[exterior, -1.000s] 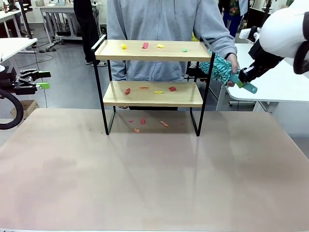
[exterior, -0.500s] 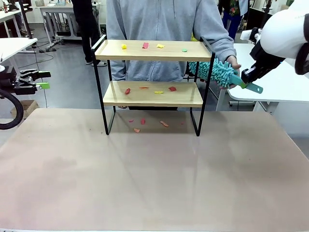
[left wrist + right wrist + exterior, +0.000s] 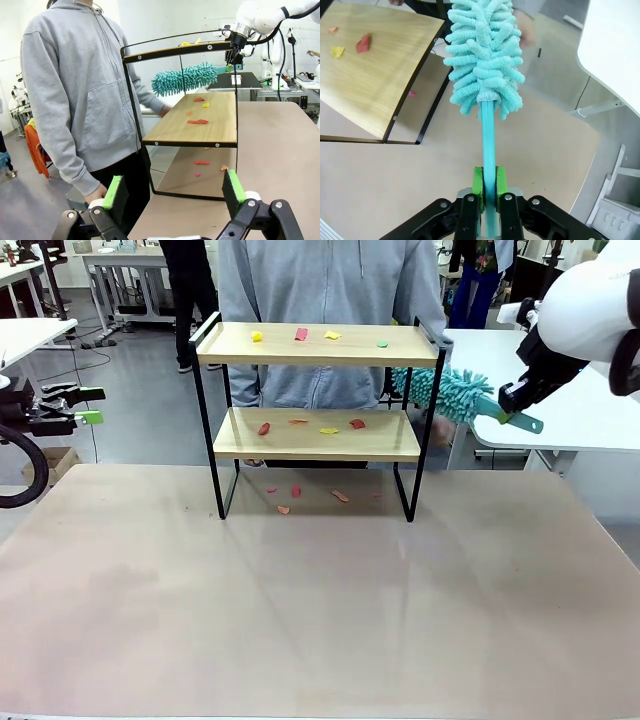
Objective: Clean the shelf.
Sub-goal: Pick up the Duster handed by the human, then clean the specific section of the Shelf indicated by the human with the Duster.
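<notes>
Right end effector pinches duster beside shelf, person close behind; left end effector spread

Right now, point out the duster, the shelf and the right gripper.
duster [image 3: 482, 55], right wrist view, fluffy teal head.
shelf [image 3: 300, 353], front view, bare part of the top board.
right gripper [image 3: 489, 182], right wrist view, midway between its green pads, on the handle.
</notes>
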### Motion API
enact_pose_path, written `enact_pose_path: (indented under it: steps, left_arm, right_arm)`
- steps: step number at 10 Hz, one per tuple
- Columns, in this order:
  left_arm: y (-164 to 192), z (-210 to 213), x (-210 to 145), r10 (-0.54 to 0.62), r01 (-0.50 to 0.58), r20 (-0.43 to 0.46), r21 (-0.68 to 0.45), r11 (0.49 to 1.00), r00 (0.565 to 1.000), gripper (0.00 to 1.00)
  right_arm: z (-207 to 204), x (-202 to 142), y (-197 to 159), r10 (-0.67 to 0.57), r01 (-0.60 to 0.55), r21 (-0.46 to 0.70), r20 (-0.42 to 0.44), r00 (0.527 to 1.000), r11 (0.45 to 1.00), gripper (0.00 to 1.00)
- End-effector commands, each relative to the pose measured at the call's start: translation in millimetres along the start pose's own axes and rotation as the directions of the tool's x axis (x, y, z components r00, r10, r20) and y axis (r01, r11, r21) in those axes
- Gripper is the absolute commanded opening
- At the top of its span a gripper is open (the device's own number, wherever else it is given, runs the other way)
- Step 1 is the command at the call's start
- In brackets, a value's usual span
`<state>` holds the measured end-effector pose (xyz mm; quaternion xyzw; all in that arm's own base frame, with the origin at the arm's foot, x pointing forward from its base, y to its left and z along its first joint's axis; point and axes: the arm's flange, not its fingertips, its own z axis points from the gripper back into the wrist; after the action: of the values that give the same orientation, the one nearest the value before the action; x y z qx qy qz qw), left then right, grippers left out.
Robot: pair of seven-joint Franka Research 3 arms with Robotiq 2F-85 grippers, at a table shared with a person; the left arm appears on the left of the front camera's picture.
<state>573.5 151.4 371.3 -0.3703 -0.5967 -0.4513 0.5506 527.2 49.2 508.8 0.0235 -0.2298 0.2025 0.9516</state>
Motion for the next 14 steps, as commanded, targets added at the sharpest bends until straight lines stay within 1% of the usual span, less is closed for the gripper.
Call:
enact_pose_path:
  steps: [1,7,8,10,11,13,14]
  left_arm:
    - [-0.6,0.4,2.3,-0.004,0.004,-0.006,-0.001,1.0,1.0,1.0]
    - [-0.6,0.4,2.3,-0.004,0.004,-0.006,-0.001,1.0,1.0,1.0]
    - [-0.6,0.4,2.3,-0.004,0.004,-0.006,-0.001,1.0,1.0,1.0]
    - [-0.6,0.4,2.3,-0.004,0.004,-0.006,-0.001,1.0,1.0,1.0]
    - [-0.6,0.4,2.3,-0.004,0.004,-0.006,-0.001,1.0,1.0,1.0]
    - [-0.6,0.4,2.3,-0.004,0.004,-0.006,-0.001,1.0,1.0,1.0]
    - [-0.6,0.4,2.3,-0.004,0.004,-0.006,-0.001,1.0,1.0,1.0]
  right_arm:
    - [2.3,-0.2,-1.1,0.013,-0.013,-0.002,0.003,1.0,1.0,0.0]
    - [2.3,-0.2,-1.1,0.013,-0.013,-0.002,0.003,1.0,1.0,0.0]
    - [0.0,0.0,0.1,0.0,0.0,0.0,0.0,1.0,1.0,0.13]
    - [30.1,-17.9,-19.4,0.058,-0.057,-0.071,0.017,0.998,0.996,0.13]
    - [45.5,-31.1,-31.9,0.092,-0.092,-0.108,-0.006,0.996,0.99,0.13]
    - [71.9,-62.3,-53.9,0.177,-0.184,-0.059,-0.109,0.978,0.981,0.13]
    - [85.0,-80.1,-65.1,0.205,-0.216,-0.043,-0.181,0.962,0.976,0.13]
